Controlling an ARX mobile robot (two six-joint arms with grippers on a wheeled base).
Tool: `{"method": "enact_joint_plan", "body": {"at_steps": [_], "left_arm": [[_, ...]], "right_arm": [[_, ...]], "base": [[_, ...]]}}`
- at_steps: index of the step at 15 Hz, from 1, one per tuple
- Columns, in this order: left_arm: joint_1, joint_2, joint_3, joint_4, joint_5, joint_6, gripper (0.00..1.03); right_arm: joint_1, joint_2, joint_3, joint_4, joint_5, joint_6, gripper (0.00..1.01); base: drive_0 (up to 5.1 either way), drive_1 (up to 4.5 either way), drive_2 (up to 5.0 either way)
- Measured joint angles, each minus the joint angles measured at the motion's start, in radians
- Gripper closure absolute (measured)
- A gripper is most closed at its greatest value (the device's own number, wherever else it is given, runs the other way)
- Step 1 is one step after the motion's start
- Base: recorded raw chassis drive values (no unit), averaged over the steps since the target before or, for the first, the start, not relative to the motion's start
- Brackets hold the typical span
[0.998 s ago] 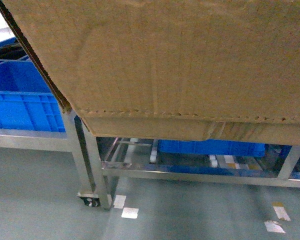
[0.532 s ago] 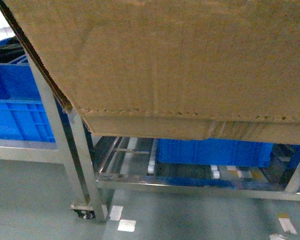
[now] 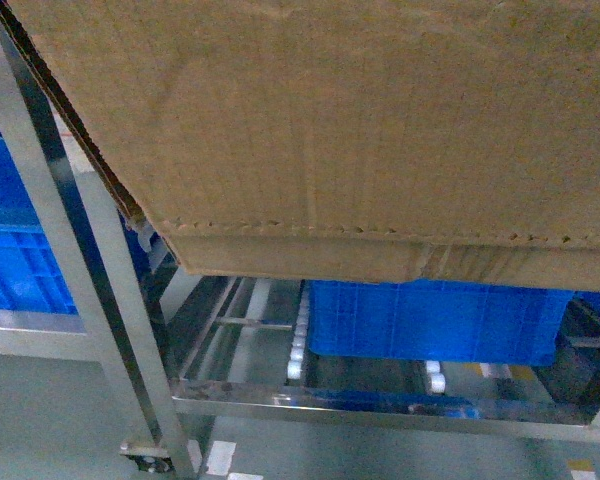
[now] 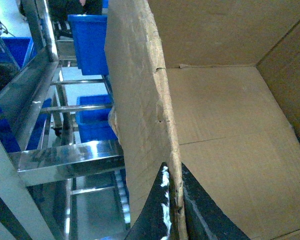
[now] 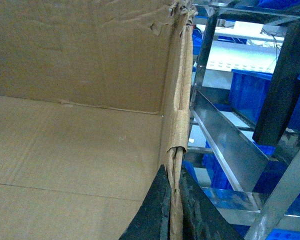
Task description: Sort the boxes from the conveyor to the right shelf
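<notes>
Grey floor with white tape marks under a steel shelf (image 3: 310, 398), blue crates (image 3: 435, 318) sitting on its lower roller rails (image 3: 298, 345). Big brown cardboard box (image 3: 360, 130) fills most of the head view, held up in the air in front of the shelf frame, above the lower level. Left gripper (image 4: 172, 215) pinches the box's left wall, one dark finger outside, one inside; right gripper (image 5: 172, 212) does the same on the right wall, jaws narrow with only the cardboard between them. Both wrist views look into the empty box interior, ragged top edges visible. Progress guess: box is off the conveyor and carried to the shelf, so pickup and transport look done; what's left is getting it over the top deck, setting it down and letting go. Conveyor not in any view. Top deck of the shelf is hidden behind the box in the head view, so can't tell how close the box bottom is to it. Gripper bodies and arms cut off at frame edges; blue crates beyond the left uprights only partly seen.
</notes>
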Motion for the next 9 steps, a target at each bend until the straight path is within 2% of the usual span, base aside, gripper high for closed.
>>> {"method": "enact_joint_plan", "body": {"at_steps": [1,2,4,6,8,9], "left_arm": [[-0.011,0.009,0.016,-0.009,-0.017,0.002,1.01],[-0.018,0.025,0.053,-0.038,-0.019,0.000,1.01],[-0.024,0.064,0.125,-0.135,-0.010,-0.013,1.01],[-0.021,0.098,0.200,-0.244,-0.010,-0.036,1.01],[-0.013,0.154,0.327,-0.298,0.005,-0.034,1.01],[-0.007,0.188,0.401,-0.347,0.028,-0.020,1.01]], "right_arm": [[-0.001,0.000,0.000,-0.003,-0.006,-0.002,0.99],[-0.022,0.001,0.021,-0.047,-0.027,0.000,0.99],[-0.061,0.031,0.111,-0.156,-0.078,0.039,0.99],[-0.061,0.081,0.186,-0.216,-0.103,0.046,0.99],[-0.061,0.146,0.307,-0.245,-0.121,0.055,0.99],[-0.061,0.167,0.371,-0.265,-0.119,0.060,0.99]], "base": [[0.0,0.00,0.0],[0.0,0.00,0.0],[0.0,0.00,0.0],[0.0,0.00,0.0],[0.0,0.00,0.0],[0.0,0.00,0.0]]}}
